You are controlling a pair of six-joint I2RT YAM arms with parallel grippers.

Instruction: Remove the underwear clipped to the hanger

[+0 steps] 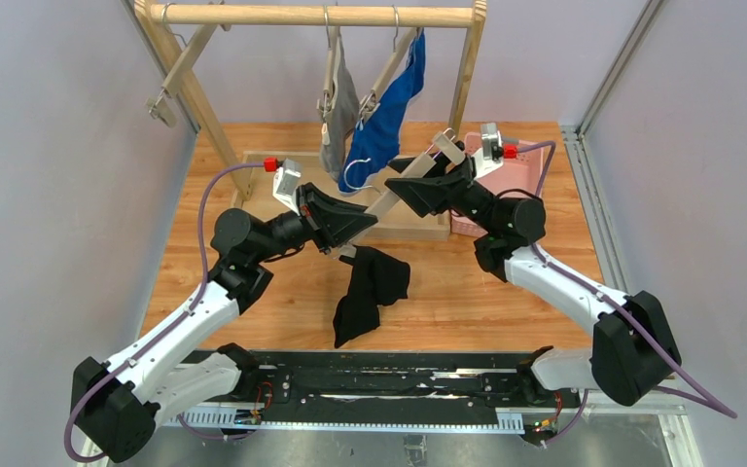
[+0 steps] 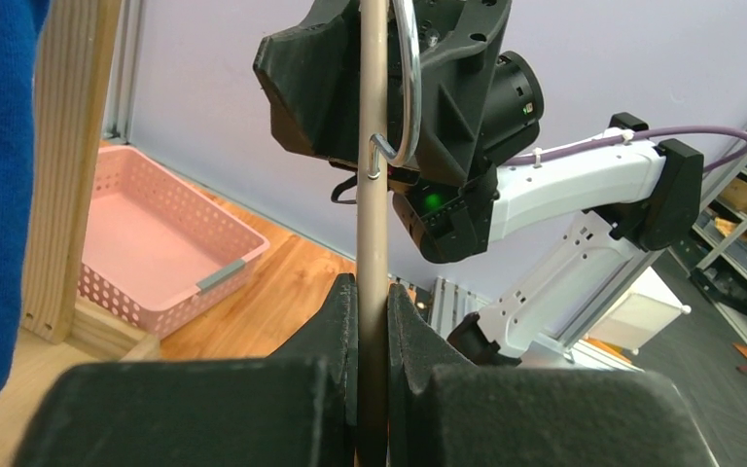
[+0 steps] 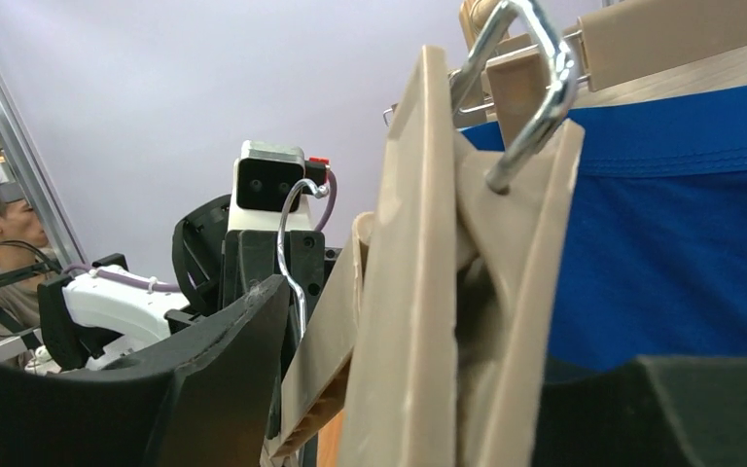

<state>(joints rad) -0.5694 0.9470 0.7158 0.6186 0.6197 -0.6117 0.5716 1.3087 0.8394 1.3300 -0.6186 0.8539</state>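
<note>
My left end effector (image 2: 372, 302) is clamped on the wooden hanger (image 2: 373, 146) to steady it. My right end effector (image 3: 418, 389) straddles its far clip (image 3: 535, 243), though I cannot tell whether it grips. The black briefs (image 1: 370, 292) trail onto the counter (image 1: 506, 292).

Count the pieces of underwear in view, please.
3. Grey underwear and blue underwear hang at the wooden rack; black underwear is down near the middle of the table. Others may be hidden.

Ahead of me: wooden clothes rack (image 1: 253, 15) at the far side of my wooden tabletop (image 1: 467, 292); pink perforated basket (image 2: 122, 292) just beside its right post.
</note>
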